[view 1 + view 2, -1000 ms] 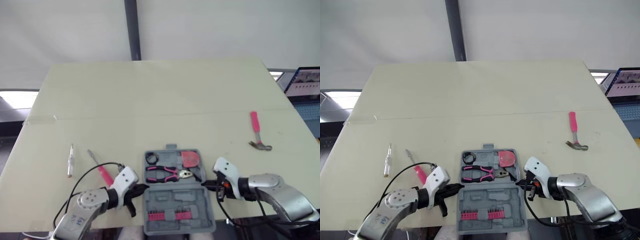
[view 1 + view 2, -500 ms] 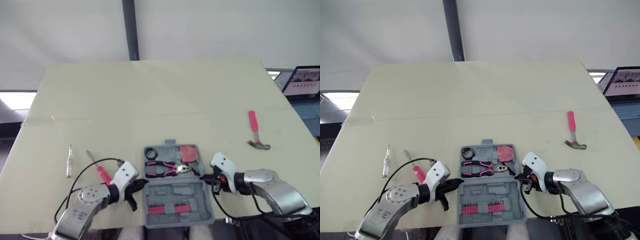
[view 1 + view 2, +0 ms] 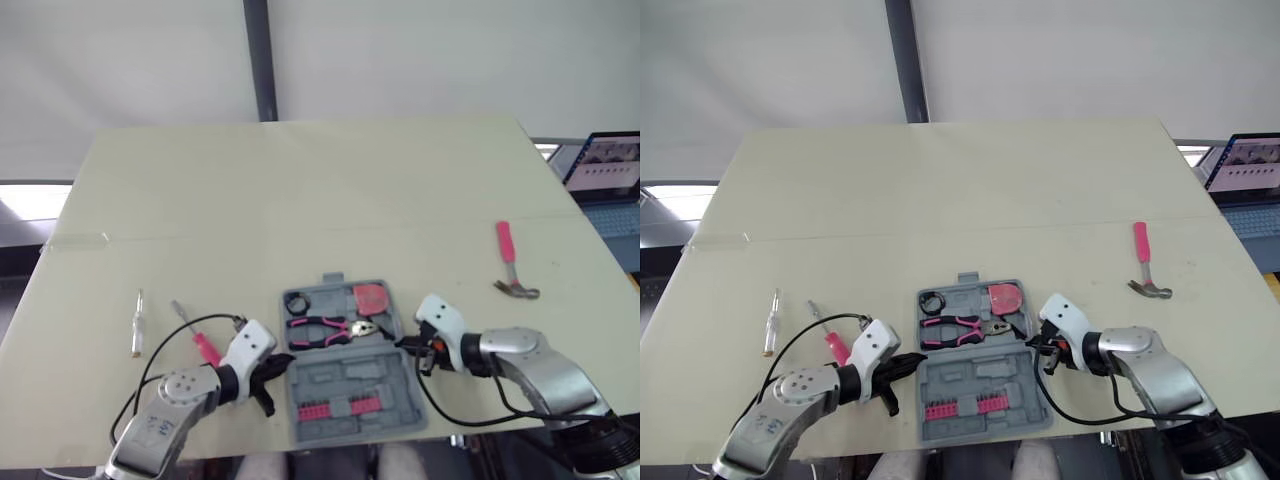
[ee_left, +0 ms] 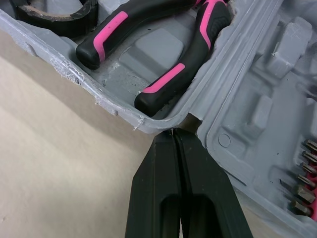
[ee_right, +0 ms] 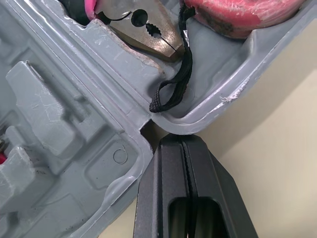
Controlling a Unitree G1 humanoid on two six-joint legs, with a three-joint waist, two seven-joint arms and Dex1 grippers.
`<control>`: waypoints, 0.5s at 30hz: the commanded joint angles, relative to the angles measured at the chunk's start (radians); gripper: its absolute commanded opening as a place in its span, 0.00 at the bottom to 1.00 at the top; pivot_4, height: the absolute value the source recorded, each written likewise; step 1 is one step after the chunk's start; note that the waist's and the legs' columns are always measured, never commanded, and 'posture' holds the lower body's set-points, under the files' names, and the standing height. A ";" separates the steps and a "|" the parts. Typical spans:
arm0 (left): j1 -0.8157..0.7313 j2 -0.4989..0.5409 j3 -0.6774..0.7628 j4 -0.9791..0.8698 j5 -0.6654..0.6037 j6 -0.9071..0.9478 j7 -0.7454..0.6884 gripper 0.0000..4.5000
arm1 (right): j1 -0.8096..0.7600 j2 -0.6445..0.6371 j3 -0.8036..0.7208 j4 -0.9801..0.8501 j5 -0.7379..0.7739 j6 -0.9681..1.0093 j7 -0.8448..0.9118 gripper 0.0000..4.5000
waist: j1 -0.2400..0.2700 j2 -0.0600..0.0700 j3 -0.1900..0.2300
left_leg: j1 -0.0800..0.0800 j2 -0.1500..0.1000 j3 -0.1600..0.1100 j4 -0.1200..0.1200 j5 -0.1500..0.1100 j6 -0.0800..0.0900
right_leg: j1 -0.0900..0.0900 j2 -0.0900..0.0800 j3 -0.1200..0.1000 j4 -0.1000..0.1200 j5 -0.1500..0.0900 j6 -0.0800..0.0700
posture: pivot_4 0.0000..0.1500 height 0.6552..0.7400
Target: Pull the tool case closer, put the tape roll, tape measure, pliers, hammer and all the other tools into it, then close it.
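The grey tool case (image 3: pixel 350 375) lies open near the table's front edge. In it are the black tape roll (image 3: pixel 297 301), the pink tape measure (image 3: pixel 372 298), the pink-and-black pliers (image 3: pixel 325 327) and a row of pink bits (image 3: pixel 335 408). My left gripper (image 3: pixel 288 360) is shut, its tips (image 4: pixel 173 133) pressed into the hinge notch on the case's left side. On the right side, my right gripper (image 3: pixel 402 343) is shut against the matching notch (image 5: pixel 184 138). The pink-handled hammer (image 3: pixel 512 265) lies far to the right. Two screwdrivers (image 3: pixel 200 340) (image 3: pixel 138 322) lie to the left.
A cable from my left arm loops over the pink screwdriver. A laptop (image 3: pixel 605 165) stands off the table's right edge, and a dark pole (image 3: pixel 262 60) rises behind the table. The tape measure's black strap (image 5: pixel 171 89) hangs beside the pliers' nose.
Both shut grippers and the case between them have shifted a little away from me, so less of the case overhangs the table's front edge. The hammer and screwdrivers have stayed put.
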 commanded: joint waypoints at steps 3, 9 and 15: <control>-0.042 -0.022 -0.009 0.008 -0.016 -0.040 0.000 0.02 | -0.012 0.027 0.018 0.007 -0.016 -0.016 -0.019 0.00 | 0.000 0.000 0.000 | 0.000 0.000 0.000 0.000 0.000 0.000 | 0.000 0.000 0.000 0.000 0.000 0.000 | 1.00 1.00; -0.062 -0.026 -0.014 0.034 -0.011 -0.052 0.004 0.02 | -0.029 0.036 0.023 0.021 -0.033 -0.015 -0.017 0.00 | -0.001 0.000 0.000 | 0.000 0.000 0.000 0.000 0.000 0.000 | 0.000 0.000 0.000 0.000 0.000 0.000 | 1.00 1.00; -0.067 -0.030 -0.012 0.049 -0.004 -0.065 0.013 0.02 | -0.047 0.049 0.036 0.035 -0.054 -0.011 -0.023 0.00 | -0.001 0.000 0.000 | 0.000 0.000 0.000 0.000 0.000 0.000 | 0.000 0.000 0.000 0.000 0.000 0.000 | 1.00 1.00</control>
